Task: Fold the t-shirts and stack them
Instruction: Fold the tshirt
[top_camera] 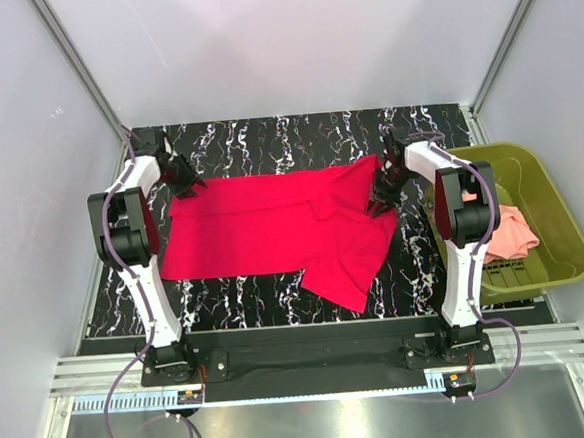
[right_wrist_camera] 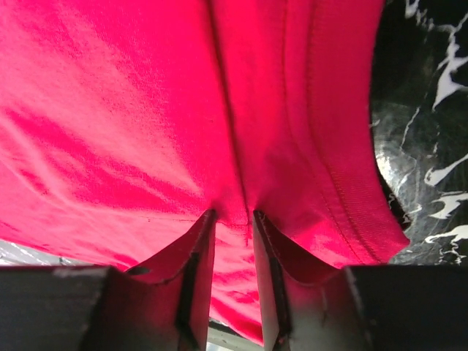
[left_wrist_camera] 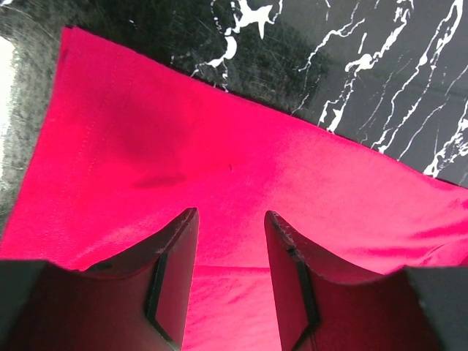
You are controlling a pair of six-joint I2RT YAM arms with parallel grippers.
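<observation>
The crimson red t-shirt lies spread on the black marbled table, with a folded flap hanging toward the front right. My left gripper sits low over its far left corner. In the left wrist view that gripper is open, and flat red cloth shows between and beyond the fingers. My right gripper is at the shirt's right end. In the right wrist view it is partly open over a fold edge of the red cloth. The salmon-pink t-shirt lies crumpled in the basket.
An olive-green plastic basket stands at the table's right edge, close beside the right arm. White enclosure walls stand on three sides. A metal rail runs along the near edge under both arm bases.
</observation>
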